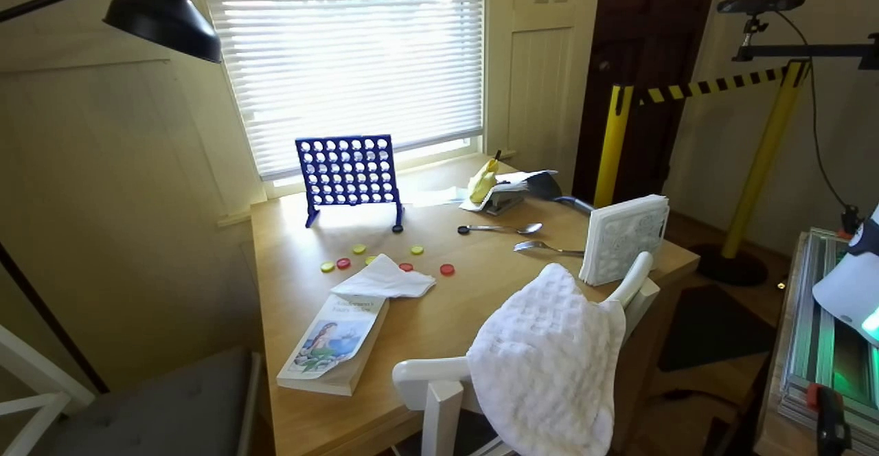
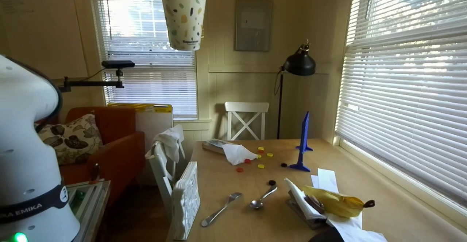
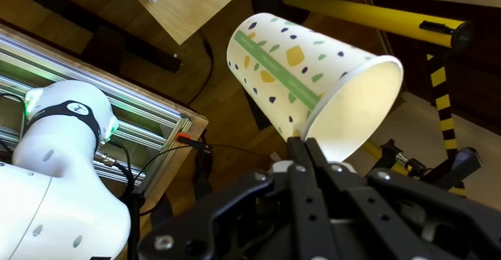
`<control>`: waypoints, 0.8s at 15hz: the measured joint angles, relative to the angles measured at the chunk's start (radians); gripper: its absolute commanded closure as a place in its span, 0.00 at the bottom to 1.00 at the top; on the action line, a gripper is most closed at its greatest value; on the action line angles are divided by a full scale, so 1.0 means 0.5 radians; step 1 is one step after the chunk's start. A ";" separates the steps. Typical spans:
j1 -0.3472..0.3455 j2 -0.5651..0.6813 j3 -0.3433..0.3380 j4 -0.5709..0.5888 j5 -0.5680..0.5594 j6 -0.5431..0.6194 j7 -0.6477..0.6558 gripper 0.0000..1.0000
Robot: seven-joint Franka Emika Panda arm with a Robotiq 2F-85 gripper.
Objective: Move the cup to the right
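So the jaws were clamped on the rim of the cup, thin wall pinched tight, and it hung roughly upright in the air, well apart from the counter. Tapered, papery-looking thing, white with yellow, green and dark flecks plus a green stripe. You could see its pale inside wall, but the bottom was hidden. In the wrist view a yellow post showed past it. On the counter stood a white block with an embossed face, a shiny fork beside it and a spoon near that. Farther along: a soft-looking yellow pouch over white papers, flat red discs and yellow discs, a crumpled napkin partly covering a thick paperback, and an upright blue grid. A white chair with a waffle-textured cloth over its back crowded the counter's side.
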 measured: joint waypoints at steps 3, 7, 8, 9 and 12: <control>-0.120 0.229 -0.064 0.168 -0.013 -0.025 -0.068 0.99; -0.235 0.593 -0.090 0.406 -0.090 -0.042 -0.086 0.99; -0.247 0.684 -0.094 0.460 -0.151 -0.034 -0.091 0.99; -0.252 0.773 -0.103 0.508 -0.212 -0.020 -0.103 0.99; -0.258 1.017 -0.171 0.681 -0.375 0.016 -0.192 0.97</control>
